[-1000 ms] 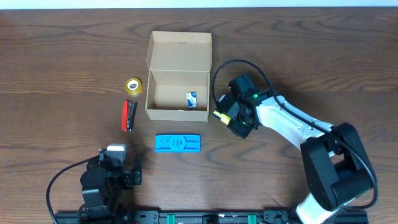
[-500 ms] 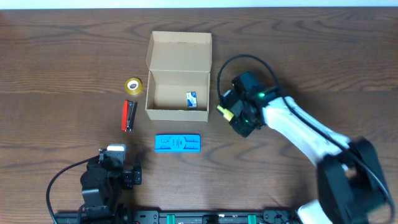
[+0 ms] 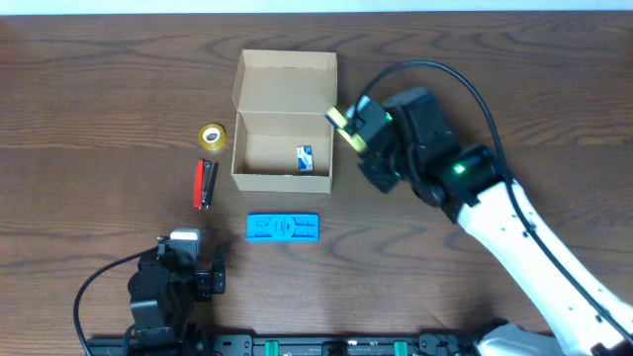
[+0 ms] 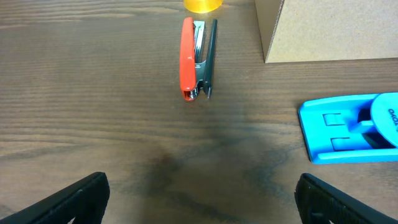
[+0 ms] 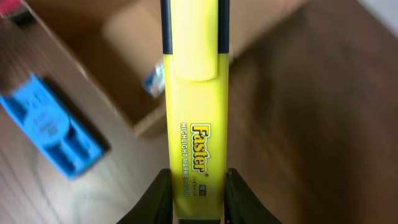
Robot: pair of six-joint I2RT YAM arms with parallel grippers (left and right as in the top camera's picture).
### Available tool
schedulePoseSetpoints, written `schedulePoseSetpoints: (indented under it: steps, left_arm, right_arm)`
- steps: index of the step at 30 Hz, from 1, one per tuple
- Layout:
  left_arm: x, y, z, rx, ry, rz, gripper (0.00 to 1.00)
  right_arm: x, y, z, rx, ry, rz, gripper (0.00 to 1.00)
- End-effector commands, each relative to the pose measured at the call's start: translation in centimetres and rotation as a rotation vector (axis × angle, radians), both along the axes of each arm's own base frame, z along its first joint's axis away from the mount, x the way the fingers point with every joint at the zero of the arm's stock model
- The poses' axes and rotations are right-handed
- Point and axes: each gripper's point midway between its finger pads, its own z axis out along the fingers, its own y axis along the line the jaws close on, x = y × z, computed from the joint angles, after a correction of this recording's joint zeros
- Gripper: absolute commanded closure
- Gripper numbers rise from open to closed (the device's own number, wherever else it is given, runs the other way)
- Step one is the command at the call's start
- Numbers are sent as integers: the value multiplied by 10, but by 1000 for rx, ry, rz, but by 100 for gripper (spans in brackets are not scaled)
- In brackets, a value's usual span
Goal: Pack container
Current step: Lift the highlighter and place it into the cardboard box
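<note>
Just beside container — right gripper, clutching highlighter.

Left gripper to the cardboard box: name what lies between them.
Nothing lies directly between the left gripper and the cardboard box, seen overhead; the red stapler sits left of that line.

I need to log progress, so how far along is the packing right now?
Done: one small blue-and-white item lies inside the container. In hand: the right gripper holds a yellow highlighter in its jaws at the container's right edge. Probably left: the red stapler, yellow tape roll and blue case lie on the table; the left gripper sits open.
</note>
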Motion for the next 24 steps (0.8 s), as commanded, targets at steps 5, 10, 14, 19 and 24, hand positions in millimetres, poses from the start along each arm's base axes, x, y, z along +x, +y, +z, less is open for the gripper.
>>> schedulePoseSetpoints:
  steps: [5, 10, 14, 19, 24]
  left_arm:
    - [-4, 2, -8, 12, 27, 3, 5]
    - [-4, 2, -8, 12, 27, 3, 5]
    - [-4, 2, -8, 12, 27, 3, 5]
    - [-4, 2, -8, 12, 27, 3, 5]
    - [-4, 2, -8, 12, 27, 3, 5]
  right_arm:
    - [34, 67, -13, 0, 30, 90, 83]
    - [50, 95, -45, -39, 80, 125, 85]
    - [46, 100, -77, -87, 142, 144, 84]
    - [41, 102, -108, -138, 191, 175, 84]
    - [40, 102, -123, -156, 218, 176, 74]
